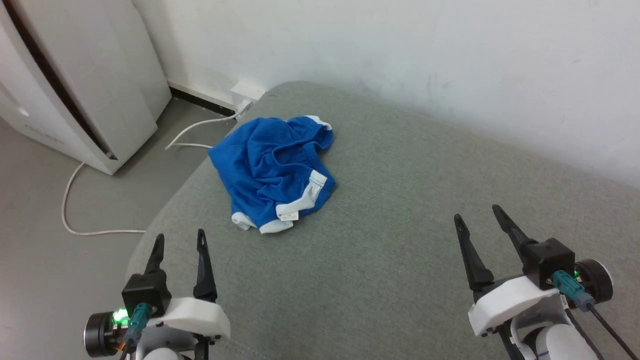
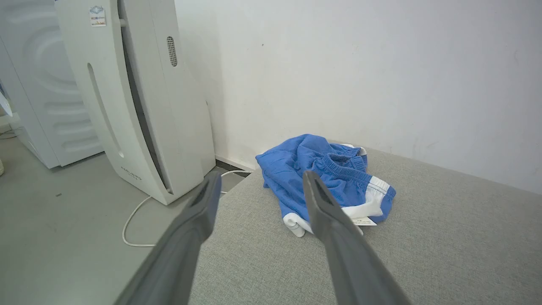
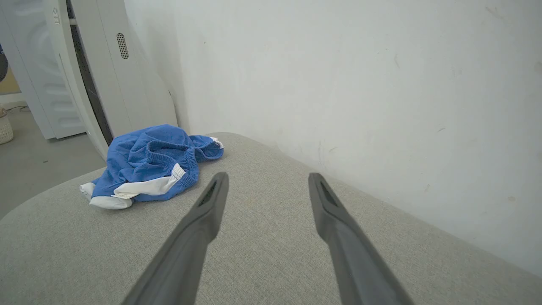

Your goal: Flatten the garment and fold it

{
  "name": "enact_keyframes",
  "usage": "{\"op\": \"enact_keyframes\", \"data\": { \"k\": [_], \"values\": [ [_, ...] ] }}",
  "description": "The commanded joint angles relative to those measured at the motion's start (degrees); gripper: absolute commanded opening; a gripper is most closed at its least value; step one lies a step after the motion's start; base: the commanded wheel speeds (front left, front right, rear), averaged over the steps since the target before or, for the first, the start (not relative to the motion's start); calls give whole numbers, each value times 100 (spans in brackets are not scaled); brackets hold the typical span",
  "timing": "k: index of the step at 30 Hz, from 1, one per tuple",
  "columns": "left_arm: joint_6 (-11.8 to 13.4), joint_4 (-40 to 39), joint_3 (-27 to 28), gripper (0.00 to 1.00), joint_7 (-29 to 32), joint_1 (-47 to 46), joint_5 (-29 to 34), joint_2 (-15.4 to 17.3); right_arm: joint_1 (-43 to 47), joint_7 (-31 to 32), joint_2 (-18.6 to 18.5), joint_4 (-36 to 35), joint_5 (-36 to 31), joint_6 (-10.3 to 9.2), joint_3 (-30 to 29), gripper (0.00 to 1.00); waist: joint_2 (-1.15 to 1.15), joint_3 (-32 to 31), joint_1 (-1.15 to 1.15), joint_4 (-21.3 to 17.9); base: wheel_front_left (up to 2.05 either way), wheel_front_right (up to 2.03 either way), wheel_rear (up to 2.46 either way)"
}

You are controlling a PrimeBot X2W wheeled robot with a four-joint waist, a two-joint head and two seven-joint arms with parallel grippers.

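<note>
The blue shorts (image 1: 265, 165) lie crumpled left of centre in the head view, near the rounded corner of the grey padded bench (image 1: 410, 210). The left gripper (image 1: 180, 233) at lower left and the right gripper (image 1: 475, 211) at lower right both hover clear of them, jaws spread and empty.

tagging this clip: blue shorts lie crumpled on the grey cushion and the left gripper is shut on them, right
No. The left gripper is open and apart from the shorts, as the head view shows. The shorts do lie crumpled on the grey cushion.
</note>
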Motion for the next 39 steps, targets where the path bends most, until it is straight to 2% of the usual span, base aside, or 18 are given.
{"op": "enact_keyframes", "data": {
  "k": [1, 14, 18, 24, 29, 39],
  "values": [
    [62, 41, -15, 100, -62, -94, -65, 40, -104, -39, 16, 19, 35, -11, 6, 100, 0, -10, 0, 52, 0, 0, 0],
    [231, 115, -47, 100, -218, -198, -217, 91, -205, -104, 18, 43, 51, -12, -4, 100, 0, 83, 0, 402, 0, 0, 0],
    [264, 56, 23, 100, -224, -185, -274, 109, -270, -99, 18, 21, 72, -12, 8, 100, 0, 185, 0, 302, 0, 0, 0],
    [165, -81, 238, 100, -223, -354, -484, 223, -542, -60, 18, -60, 58, -12, 214, 100, 0, 621, 0, -350, 0, 0, 0],
    [-42, 53, 411, 100, 85, -1130, -792, 419, -782, 56, 18, -245, -132, -12, 177, 100, 0, 1302, 0, -995, 0, 0, 0],
    [-485, 836, 824, 100, 2054, -2885, -1724, 1103, -1271, 110, 18, -582, -246, -12, 135, 100, 0, 2770, 0, -2063, 0, 0, 0]
  ]
}}
